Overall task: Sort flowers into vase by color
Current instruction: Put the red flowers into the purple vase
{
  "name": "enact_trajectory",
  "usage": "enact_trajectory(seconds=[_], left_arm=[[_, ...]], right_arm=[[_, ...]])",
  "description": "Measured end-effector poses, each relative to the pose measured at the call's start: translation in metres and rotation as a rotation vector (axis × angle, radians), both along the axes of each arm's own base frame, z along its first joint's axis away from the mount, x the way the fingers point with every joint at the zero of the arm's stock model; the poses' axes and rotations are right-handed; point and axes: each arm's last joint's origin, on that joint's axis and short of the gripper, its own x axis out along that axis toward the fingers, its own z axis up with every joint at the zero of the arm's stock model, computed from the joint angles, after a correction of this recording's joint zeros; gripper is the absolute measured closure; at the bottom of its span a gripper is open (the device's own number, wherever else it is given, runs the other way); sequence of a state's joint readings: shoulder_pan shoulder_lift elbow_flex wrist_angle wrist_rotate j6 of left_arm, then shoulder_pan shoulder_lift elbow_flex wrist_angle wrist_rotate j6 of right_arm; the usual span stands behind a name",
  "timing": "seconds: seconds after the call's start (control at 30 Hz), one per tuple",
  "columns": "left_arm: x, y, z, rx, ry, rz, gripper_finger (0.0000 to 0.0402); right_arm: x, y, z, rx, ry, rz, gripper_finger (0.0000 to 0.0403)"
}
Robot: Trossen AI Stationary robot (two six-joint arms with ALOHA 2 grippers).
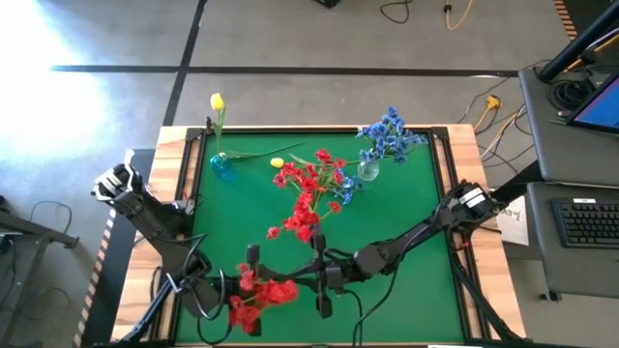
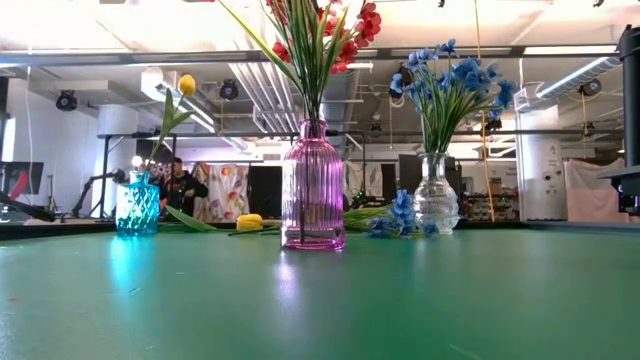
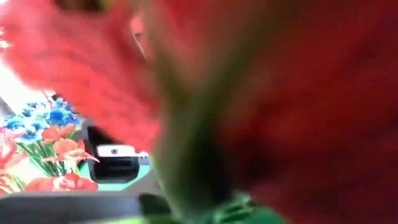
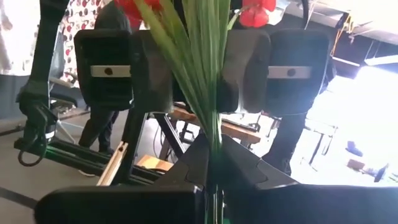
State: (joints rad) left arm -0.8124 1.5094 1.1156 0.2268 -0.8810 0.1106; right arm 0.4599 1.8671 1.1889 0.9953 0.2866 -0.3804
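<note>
Right pincer [image 1: 322, 278] pinches red flower [image 1: 263, 292] stem beside left pincer [image 1: 250, 263].

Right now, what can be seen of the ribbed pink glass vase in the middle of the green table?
The ribbed pink glass vase stands upright on the green table, between the teal vase and the clear vase. It looks see-through, with a narrow neck and a wide round body. Red flowers on thin green stems rise from its mouth. No gripper touches it.

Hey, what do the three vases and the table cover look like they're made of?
Pink vase: ribbed, see-through, glossy, probably glass or clear plastic. Teal vase: faceted and translucent, likely the same. Clear vase: patterned, transparent. Table cover: matte green, felt-like, though it shows faint reflections.
</note>
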Motion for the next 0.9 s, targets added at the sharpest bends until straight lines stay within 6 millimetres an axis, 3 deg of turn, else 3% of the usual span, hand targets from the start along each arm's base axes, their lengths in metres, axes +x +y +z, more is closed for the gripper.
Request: enact_trajectory(seconds=[0.23, 0.57, 0.9], left_arm=[[0.001, 0.0, 0.0, 0.024, -0.001, 0.002, 0.0394], [-0.002, 0.003, 0.004, 0.02, -0.01, 0.023, 0.04], [-0.028, 0.029, 0.037, -0.065, -0.019, 0.032, 0.04]], right_arm=[[0.0, 0.0, -0.001, 0.0, 0.006, 0.003, 0.0368], [-0.001, 0.001, 0.002, 0.048, 0.011, 0.005, 0.0265], [-0.019, 0.009, 0.022, 0.062, 0.136, -0.04, 0.0179]])
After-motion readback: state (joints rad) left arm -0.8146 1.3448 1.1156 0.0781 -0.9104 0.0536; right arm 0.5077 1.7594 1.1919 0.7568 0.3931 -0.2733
